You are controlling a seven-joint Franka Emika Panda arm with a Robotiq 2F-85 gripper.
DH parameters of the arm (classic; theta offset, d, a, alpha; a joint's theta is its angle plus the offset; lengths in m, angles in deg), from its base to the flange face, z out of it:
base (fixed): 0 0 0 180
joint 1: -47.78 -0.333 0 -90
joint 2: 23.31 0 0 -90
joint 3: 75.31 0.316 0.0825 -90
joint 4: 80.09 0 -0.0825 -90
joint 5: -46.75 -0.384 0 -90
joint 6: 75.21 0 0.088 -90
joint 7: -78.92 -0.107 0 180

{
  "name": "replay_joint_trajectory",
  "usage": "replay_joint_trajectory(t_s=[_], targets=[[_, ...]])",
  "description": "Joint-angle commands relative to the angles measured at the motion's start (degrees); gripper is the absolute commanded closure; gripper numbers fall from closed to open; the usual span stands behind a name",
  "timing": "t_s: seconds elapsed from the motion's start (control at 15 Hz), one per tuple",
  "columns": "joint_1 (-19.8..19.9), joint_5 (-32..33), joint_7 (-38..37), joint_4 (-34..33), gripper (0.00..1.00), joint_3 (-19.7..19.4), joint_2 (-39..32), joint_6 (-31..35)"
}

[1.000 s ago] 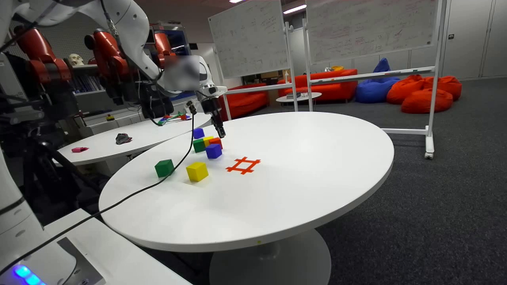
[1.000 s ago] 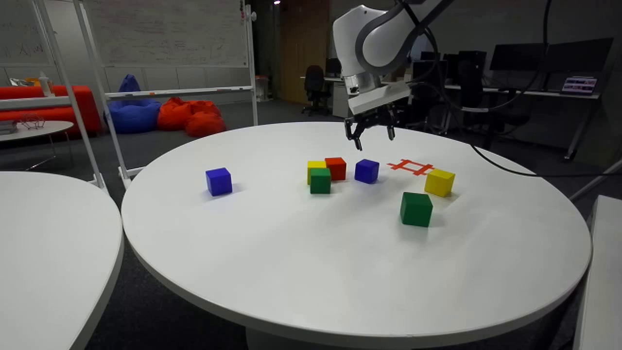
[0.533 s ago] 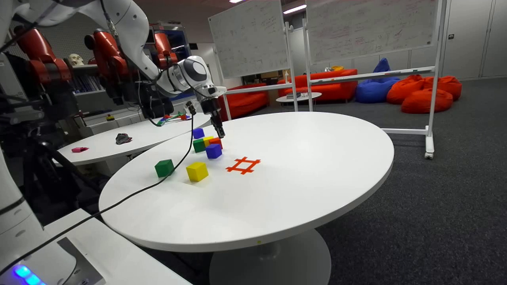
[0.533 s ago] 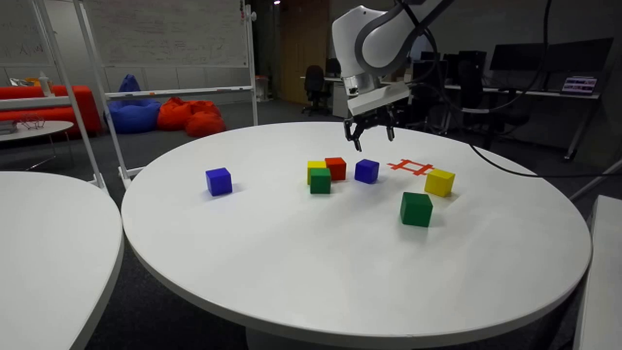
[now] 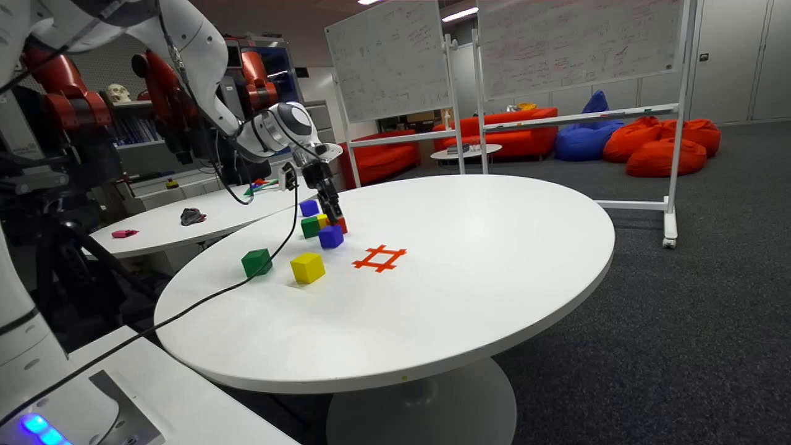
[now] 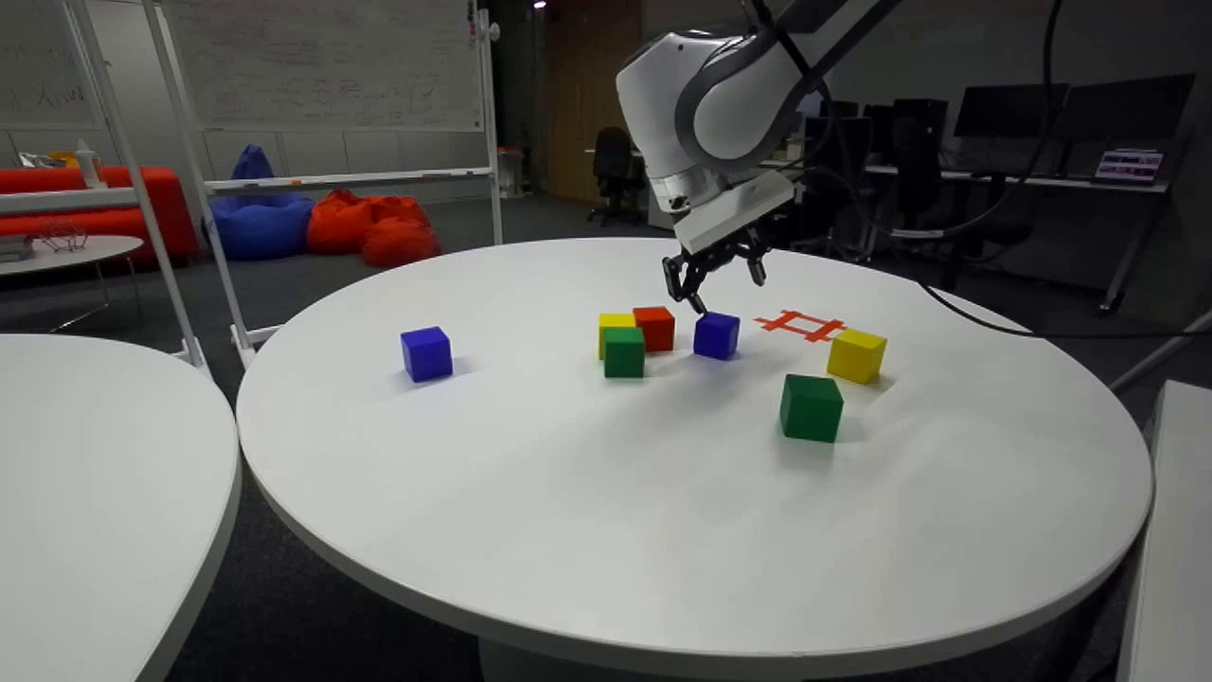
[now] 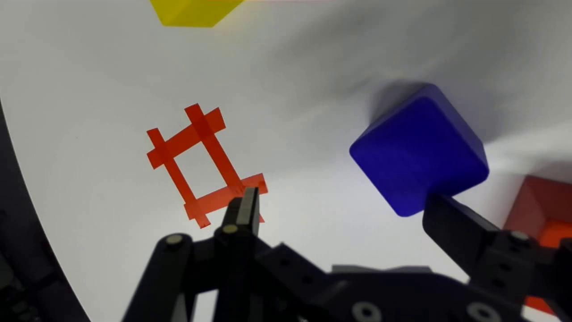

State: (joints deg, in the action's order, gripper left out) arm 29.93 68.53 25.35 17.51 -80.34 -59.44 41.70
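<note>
Just off one fingertip (image 7: 447, 219) of the pincer (image 7: 341, 196), the nearer blue cube (image 7: 415, 152) sits on the bench (image 6: 568, 530), well to that side of the gap rather than midway. Whether they touch is unclear. The jaws stand wide apart, gripping nothing. With no long axis, the cube is turned askew to the line between the fingers. The red cube (image 7: 532, 205) lies past that finger, the tape square (image 7: 220, 158) to the opposite side.

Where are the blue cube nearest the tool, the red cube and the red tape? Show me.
Blue cube (image 7: 416, 155): wrist view, top face.
Red cube (image 6: 659, 334): in an exterior view, side face.
Red tape (image 7: 220, 159): wrist view, a long strip.
</note>
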Motion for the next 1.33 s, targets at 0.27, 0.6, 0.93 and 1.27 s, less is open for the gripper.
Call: replay_joint_trajectory(t_s=[0.27, 0.6, 0.93, 1.27], targets=[[-0.87, 2.62, 1.64, -1.63, 0.0, 0.59, -0.95, -2.17], [-0.63, 5.05, 8.56, -0.41, 0.0, 1.85, -0.29, 0.69], [-2.44, 7.95, 18.7, -1.57, 0.0, 3.35, -1.7, 0.78], [-4.82, 10.83, 25.7, -2.18, 0.0, 3.52, -3.07, 0.01]])
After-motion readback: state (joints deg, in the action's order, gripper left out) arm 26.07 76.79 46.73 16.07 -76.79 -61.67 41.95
